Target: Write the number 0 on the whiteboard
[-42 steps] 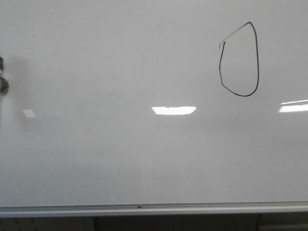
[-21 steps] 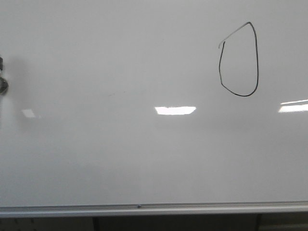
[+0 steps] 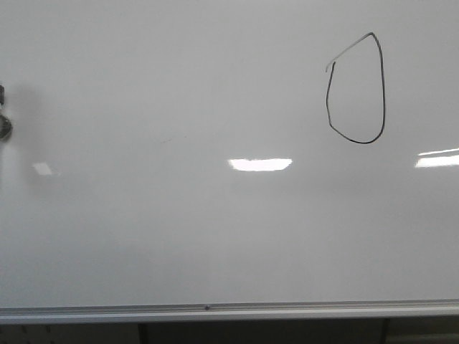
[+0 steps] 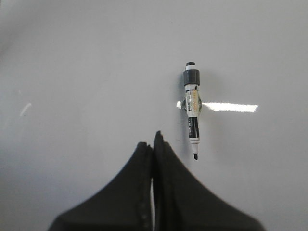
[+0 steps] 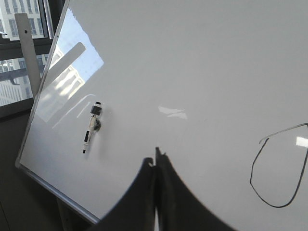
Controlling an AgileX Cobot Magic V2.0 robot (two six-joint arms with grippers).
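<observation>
The whiteboard fills the front view, with a silver rail along its bottom edge. The number 0, a thin black loop with a pointed top, is drawn at the upper right; part of it shows in the right wrist view. A black-and-white marker clings to the board, uncapped tip toward my left gripper, which is shut and empty a little beside it. The marker also shows in the right wrist view, and at the front view's left edge. My right gripper is shut and empty, off the board.
Bright rectangular light reflections lie on the board. In the right wrist view the board's metal frame edge and a window with buildings lie beyond its side. Neither arm shows in the front view.
</observation>
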